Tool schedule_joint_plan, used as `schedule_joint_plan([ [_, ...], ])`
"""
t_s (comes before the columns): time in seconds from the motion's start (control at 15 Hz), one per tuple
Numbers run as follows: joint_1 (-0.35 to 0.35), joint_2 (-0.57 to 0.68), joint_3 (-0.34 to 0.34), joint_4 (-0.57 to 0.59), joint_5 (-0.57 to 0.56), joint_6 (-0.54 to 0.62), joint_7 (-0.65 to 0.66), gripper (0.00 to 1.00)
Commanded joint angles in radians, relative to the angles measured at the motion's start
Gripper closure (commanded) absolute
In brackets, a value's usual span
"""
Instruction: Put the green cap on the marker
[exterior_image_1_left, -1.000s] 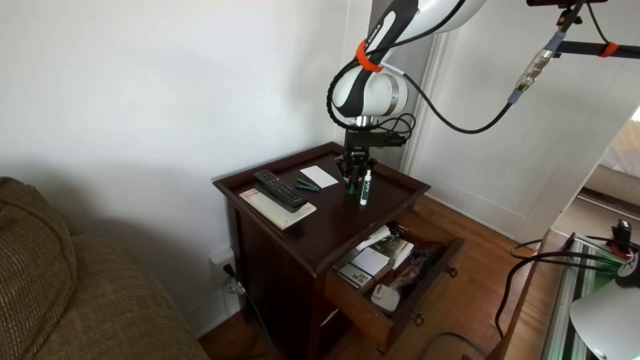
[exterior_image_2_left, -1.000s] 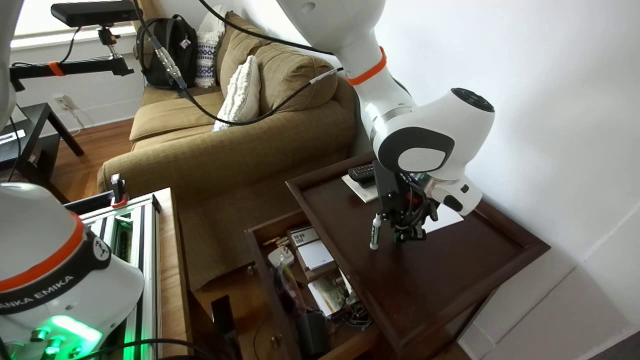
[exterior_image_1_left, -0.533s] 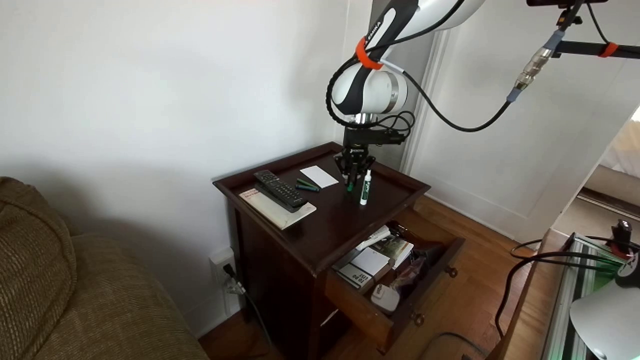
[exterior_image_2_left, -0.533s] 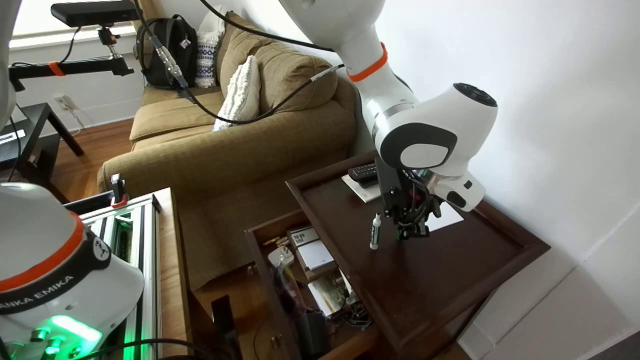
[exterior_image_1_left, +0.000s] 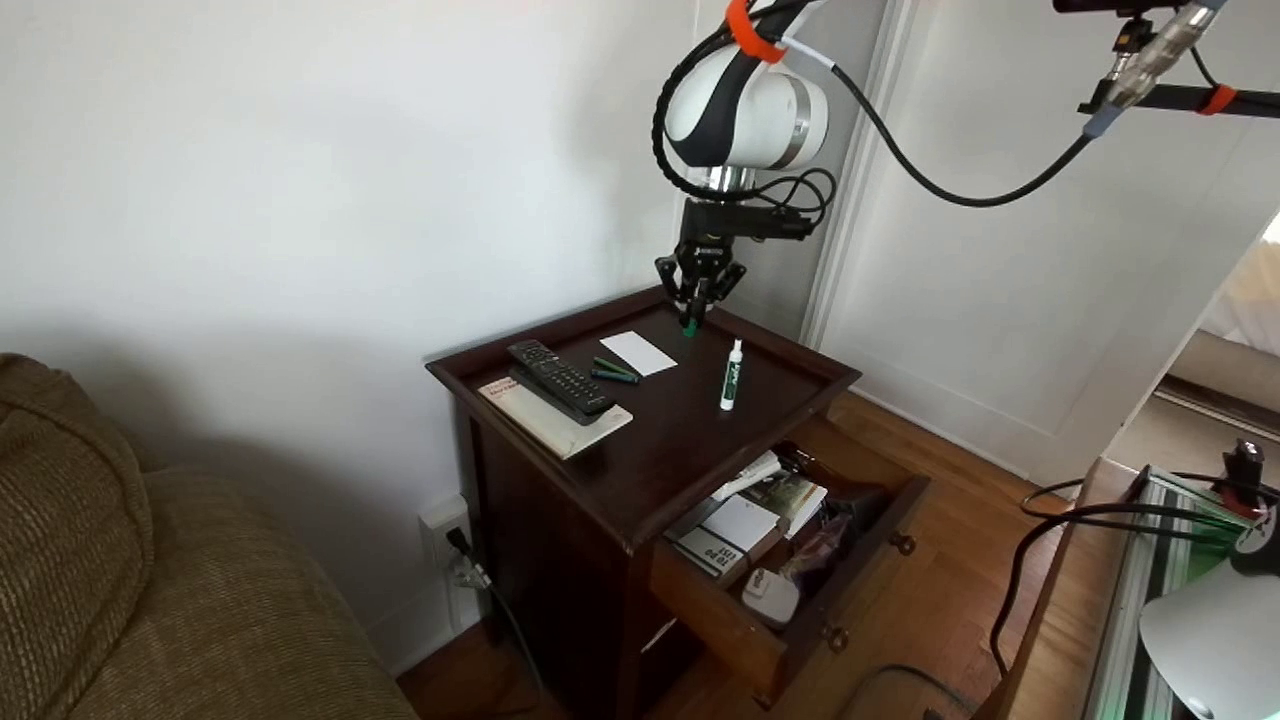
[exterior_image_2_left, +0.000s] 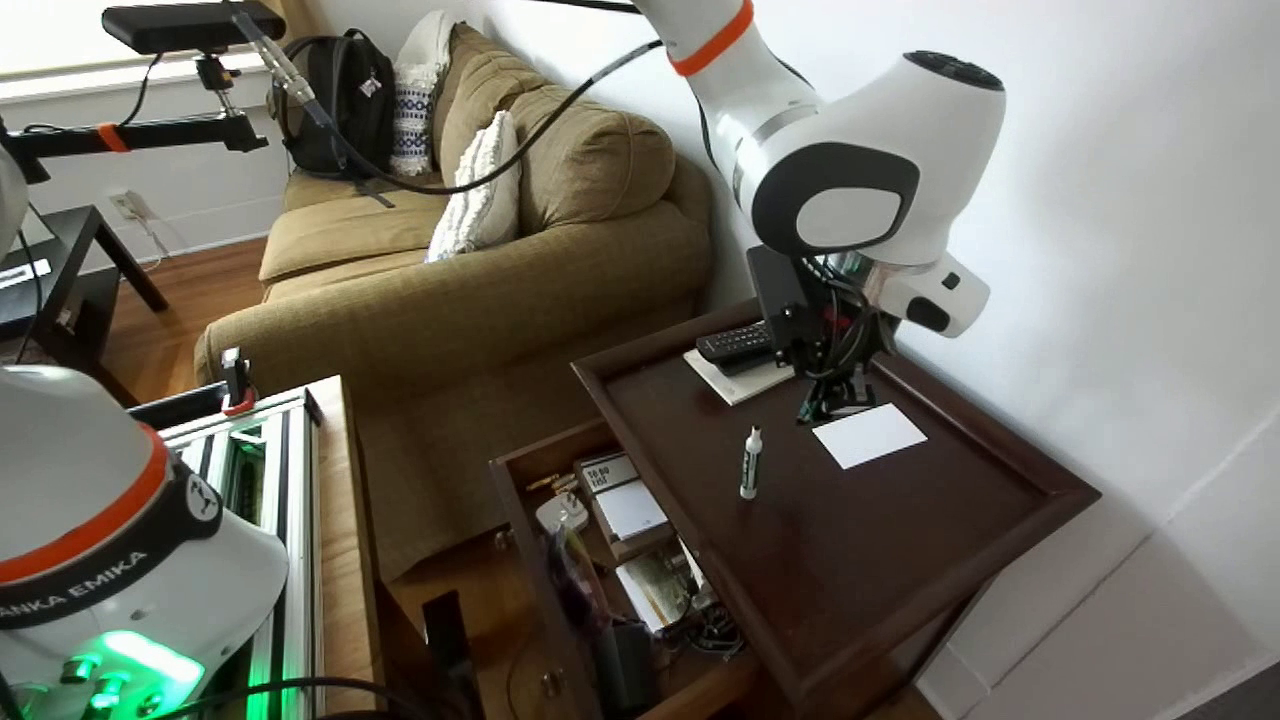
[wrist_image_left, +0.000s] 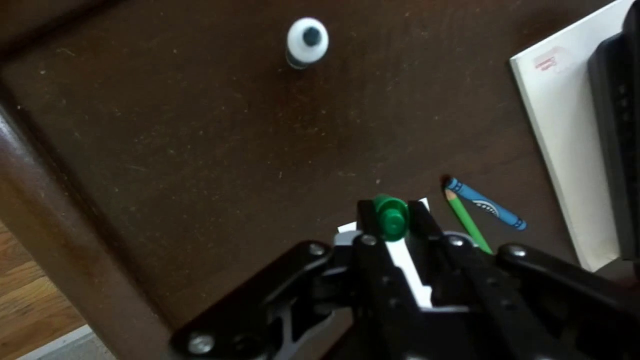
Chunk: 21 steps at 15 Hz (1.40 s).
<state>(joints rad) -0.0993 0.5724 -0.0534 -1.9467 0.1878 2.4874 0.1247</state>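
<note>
The marker stands upright on the dark wooden tabletop, with a white body, a green label and its tip pointing up. It also shows in an exterior view and from above in the wrist view. My gripper is shut on the green cap, which sits between the fingertips. The cap's green also shows just below the fingers in an exterior view. The gripper holds it above the tabletop, toward the back, over the white paper slip and apart from the marker.
A white paper slip, a blue crayon and a green pencil lie on the tabletop. A black remote rests on a pale book. The tabletop has a raised rim. A full drawer stands open below.
My gripper has risen and moved back, away from the marker, with the green cap held in its fingers. The marker stands in the same place.
</note>
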Motion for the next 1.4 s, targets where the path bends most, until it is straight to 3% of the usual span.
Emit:
schedule_joint_plan([
  [0.0, 0.011, -0.122, 0.002, -0.118, -0.016, -0.026, -0.021, 0.95],
  [0.47, 0.001, -0.243, -0.013, -0.221, -0.023, -0.096, -0.044, 0.95],
  [1.33, -0.012, -0.281, -0.037, -0.292, -0.019, -0.089, -0.06, 0.95],
])
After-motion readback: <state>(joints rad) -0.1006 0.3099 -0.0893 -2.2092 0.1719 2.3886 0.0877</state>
